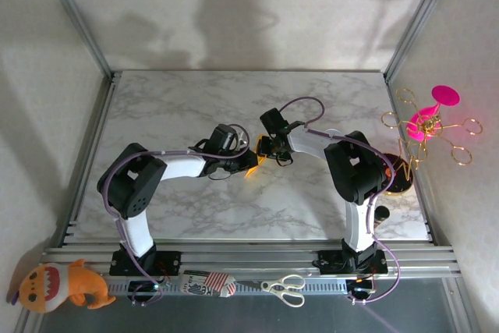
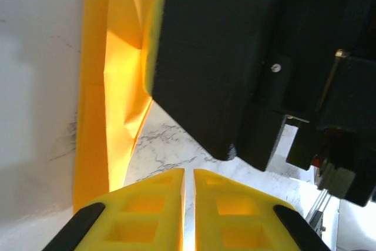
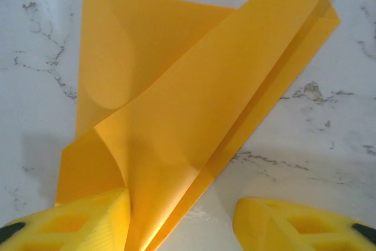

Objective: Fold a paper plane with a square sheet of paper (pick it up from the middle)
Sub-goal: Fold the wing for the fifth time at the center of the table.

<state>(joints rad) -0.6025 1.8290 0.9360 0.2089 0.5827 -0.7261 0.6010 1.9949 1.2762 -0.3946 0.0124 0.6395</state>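
1. Seen from above, my two arms reach in toward each other over the middle of a white marbled worktop (image 1: 195, 107), and their tips end up close together there.
2. The sheet of paper (image 3: 194, 104) is orange-yellow and lies on the worktop between the two tips. It is part folded. One layer lies flat on the marble, and another lifts off it as a broad flap, with a straight crease running toward the far right corner.
3. My left gripper (image 2: 188, 171) is narrow. Its yellow fingers (image 2: 147, 210) stand almost together, with just a thin slit between them. I cannot tell whether an edge of the paper sits in that slit.
4. In my left wrist view, the paper rises to the left of those fingers as a folded strip, glowing where light passes through it. The black body of my other arm's tip looms just beyond it, at the upper right.
5. My right gripper (image 3: 182, 204) is wide, its two yellow fingers well apart and clamping nothing. The raised flap touches the finger on the left of that view. The other finger is over bare marble, just beside the paper's edge.
6. By my arm bases at the near edge are an orange plush toy (image 1: 62, 286) and a pair of scissors (image 1: 284, 288). Both are well apart from the paper.
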